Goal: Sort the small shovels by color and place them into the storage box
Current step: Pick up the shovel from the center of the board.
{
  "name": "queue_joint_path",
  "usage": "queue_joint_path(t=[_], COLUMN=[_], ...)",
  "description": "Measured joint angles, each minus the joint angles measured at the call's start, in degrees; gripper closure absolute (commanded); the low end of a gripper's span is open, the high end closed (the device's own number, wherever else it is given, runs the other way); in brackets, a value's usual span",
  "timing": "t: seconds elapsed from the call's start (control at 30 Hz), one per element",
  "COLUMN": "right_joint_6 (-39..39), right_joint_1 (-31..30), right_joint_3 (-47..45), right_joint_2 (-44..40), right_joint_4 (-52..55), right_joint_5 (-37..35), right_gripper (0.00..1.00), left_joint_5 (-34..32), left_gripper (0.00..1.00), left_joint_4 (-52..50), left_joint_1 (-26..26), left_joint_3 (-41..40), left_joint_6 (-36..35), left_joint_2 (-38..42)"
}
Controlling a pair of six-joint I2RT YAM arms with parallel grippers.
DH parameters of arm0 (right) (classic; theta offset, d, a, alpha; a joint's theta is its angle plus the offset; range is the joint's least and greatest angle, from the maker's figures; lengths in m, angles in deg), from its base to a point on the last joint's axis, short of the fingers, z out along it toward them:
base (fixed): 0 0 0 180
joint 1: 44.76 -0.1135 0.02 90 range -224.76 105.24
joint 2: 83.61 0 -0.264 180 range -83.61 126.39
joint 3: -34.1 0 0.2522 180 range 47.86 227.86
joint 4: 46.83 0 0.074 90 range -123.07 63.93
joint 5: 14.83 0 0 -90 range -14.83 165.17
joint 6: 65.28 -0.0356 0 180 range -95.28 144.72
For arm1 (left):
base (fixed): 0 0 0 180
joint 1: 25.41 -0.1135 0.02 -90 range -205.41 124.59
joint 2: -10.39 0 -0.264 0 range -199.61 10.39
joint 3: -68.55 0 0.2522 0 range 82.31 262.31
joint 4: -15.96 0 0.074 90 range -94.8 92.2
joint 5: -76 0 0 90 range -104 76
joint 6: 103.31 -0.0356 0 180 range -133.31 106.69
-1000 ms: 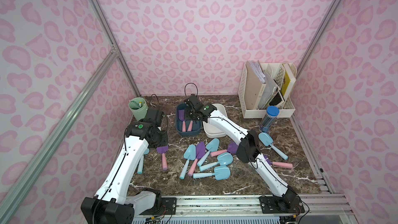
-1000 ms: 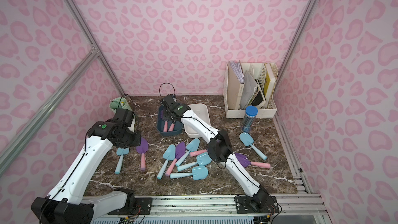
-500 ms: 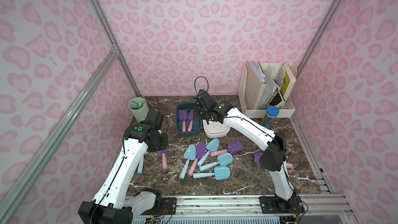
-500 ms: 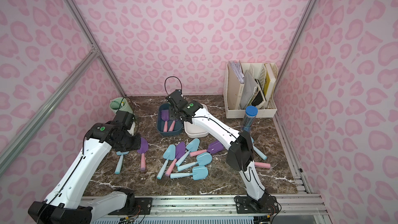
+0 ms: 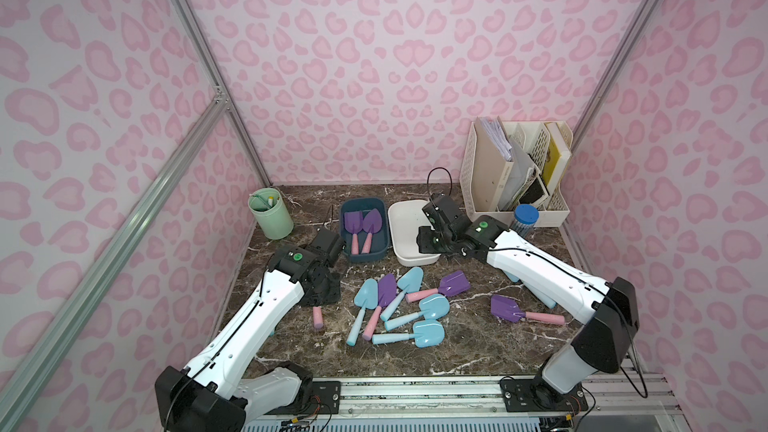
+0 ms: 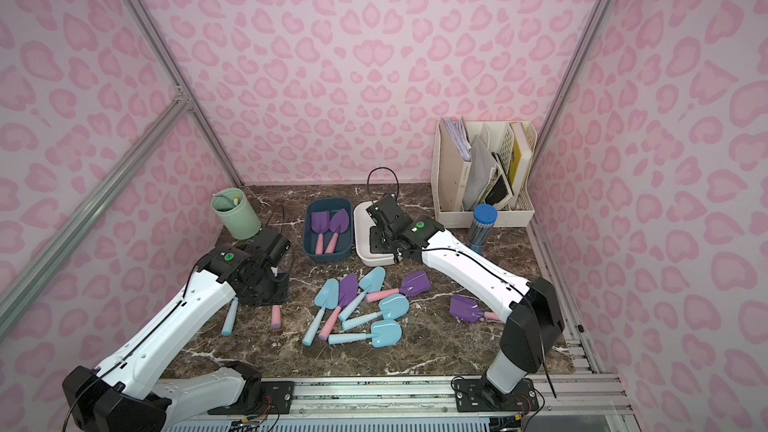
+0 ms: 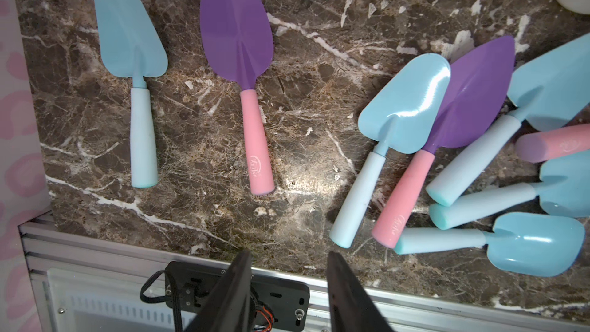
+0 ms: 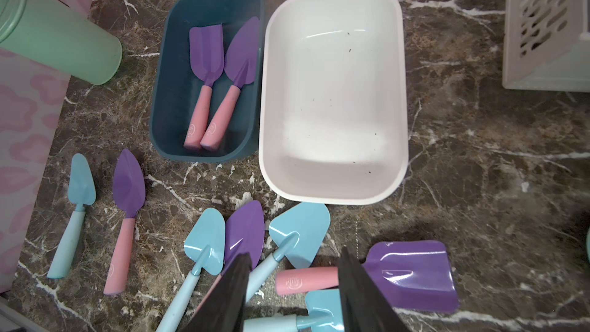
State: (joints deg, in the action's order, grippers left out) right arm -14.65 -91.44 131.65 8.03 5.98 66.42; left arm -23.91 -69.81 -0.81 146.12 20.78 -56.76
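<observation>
1. While both arms hang over the tabletop (image 5: 457,351), neither carries anything. The left end effector (image 7: 289,253) has its fingers spread with only air between them, and the right end effector (image 8: 295,252) is the same.
2. In both top views the right end effector is above the near edge of the white box (image 8: 332,91), which stands just beside the blue box (image 8: 169,91).
3. Two purple shovels (image 8: 206,55) lie side by side in the blue box, with their blades toward the back wall and their pink handles toward the robot.
4. A heap (image 5: 434,307) lies in front of the boxes at mid-tabletop. It is four blue shovels and two purple ones, crossed and touching.
5. A lone purple shovel (image 5: 505,308) lies apart from the heap, near the right arm.
6. Beneath the left arm lie a blue trowel (image 7: 127,27) and a purple trowel (image 7: 236,27). They are parallel and not touching, and both are clear of the heap.
7. A green cup (image 5: 270,218) stands at the back left. A file rack (image 5: 515,168) and a blue-capped jar (image 5: 525,218) stand at the back right.
</observation>
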Motion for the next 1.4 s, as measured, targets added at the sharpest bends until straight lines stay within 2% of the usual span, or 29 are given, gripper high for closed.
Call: queue_joint_path(t=[0.3, 0.6, 0.83, 1.13, 1.4], right_joint_6=[0.42, 1.14, 2.49, 3.85, 4.26], right_joint_1=[4.66, 9.22, 12.46, 14.45, 15.19], right_joint_3=[-11.23, -16.17, -16.33, -15.13, -15.72], right_joint_2=[-8.98, -16.33, -16.96, -15.8, -16.5], right_joint_4=[-0.55, -0.48, -0.44, 0.35, 1.51], right_joint_5=[0.44, -0.07, 0.2, 1.16, 1.57], right_gripper=[0.5, 0.5, 0.5, 0.5, 0.5], left_joint_5=[-3.72, -3.43, -1.05, 1.49, 1.99], left_gripper=[0.42, 0.41, 0.41, 0.42, 0.42], left_joint_4=[0.7, 6.78, 10.88, 14.43, 15.63], left_joint_1=[0.15, -2.8, -7.34, -10.14, -11.58], left_joint_3=[-3.43, -6.64, -8.04, -8.87, -9.88], left_joint_6=[7.5, 8.22, 7.78, 6.64, 6.23], left_joint_2=[-5.16, -12.87, -15.91, -20.39, -20.74])
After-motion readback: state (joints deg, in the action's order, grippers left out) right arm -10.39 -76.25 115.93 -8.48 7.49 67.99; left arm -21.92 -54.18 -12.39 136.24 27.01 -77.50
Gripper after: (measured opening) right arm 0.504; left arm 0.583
